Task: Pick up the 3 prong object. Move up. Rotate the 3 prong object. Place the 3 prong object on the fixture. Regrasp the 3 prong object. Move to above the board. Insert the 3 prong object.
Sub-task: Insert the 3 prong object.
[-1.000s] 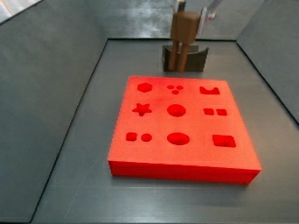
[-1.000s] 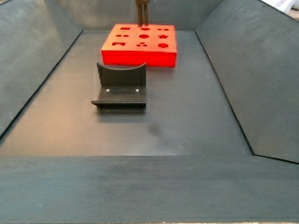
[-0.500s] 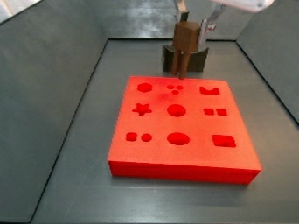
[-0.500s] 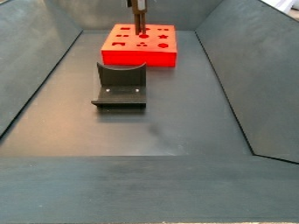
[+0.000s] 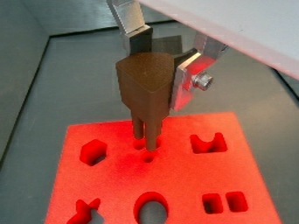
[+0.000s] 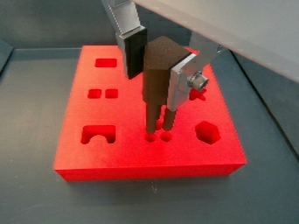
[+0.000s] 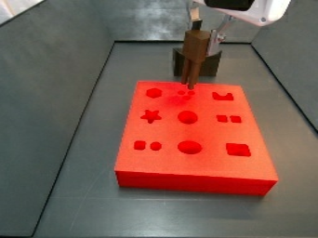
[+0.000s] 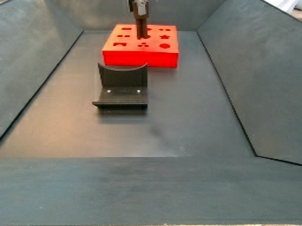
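Over the board [image 7: 195,130] I see my claw [image 7: 196,48] hanging near the far edge of the red slab. It is gripping the 3 prong object [image 7: 195,59], a small brown block, and the block stands straight up with its prongs pointing down.

Both wrist views show the silver fingers [image 5: 135,33] pressed on two sides of the brown block [image 5: 147,87]. Its thin prongs hang just above the three small round holes [image 6: 160,136] in the board [image 6: 140,144]. The tips look like they are still above the holes, not in them.

Around those small holes I can see other shapes cut in the red slab: a six-sided hole [image 5: 93,152], a crown shape [image 5: 209,143], and two small squares [image 5: 225,203].

Behind the board in a side view sits the fixture [image 7: 195,65], dark and squat, partly hidden by the brown block. From the other side I see the fixture [image 8: 123,86] well apart from the board [image 8: 143,47], closer to the camera, on the dark floor [image 8: 154,124] of the bin. My claw [image 8: 138,9] shows only as a small dark shape above the red slab there.
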Tool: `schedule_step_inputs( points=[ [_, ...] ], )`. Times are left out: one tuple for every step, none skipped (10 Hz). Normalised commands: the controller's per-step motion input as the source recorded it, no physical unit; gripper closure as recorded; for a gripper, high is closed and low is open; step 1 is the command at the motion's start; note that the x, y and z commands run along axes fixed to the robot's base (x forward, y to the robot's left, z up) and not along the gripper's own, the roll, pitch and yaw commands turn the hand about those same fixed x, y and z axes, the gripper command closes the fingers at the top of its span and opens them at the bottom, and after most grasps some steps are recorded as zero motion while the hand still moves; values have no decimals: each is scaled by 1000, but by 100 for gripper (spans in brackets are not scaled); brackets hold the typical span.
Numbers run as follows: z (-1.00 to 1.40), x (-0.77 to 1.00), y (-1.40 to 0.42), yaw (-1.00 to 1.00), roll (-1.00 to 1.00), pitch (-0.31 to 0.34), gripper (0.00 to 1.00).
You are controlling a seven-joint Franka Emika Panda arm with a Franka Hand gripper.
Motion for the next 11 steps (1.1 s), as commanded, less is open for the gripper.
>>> schedule_step_inputs(
  points=[
    [-26,171,40,-306,0,-39,100],
    [-17,0,0,0,0,0,100],
    [-117,0,0,-3,0,0,100],
    [-166,0,0,-23,0,0,100],
    [-169,0,0,-20,0,-7,100],
    [-134,-40,0,-40,0,-20,100],
    [-109,-14,0,-29,0,-11,100],
    [-114,-17,-20,-26,0,-16,100],
    [-129,0,-6,-17,0,-3,100],
    [-160,0,-9,-11,0,-4,100],
    [-197,0,-31,-14,7,-7,100]
  ],
)
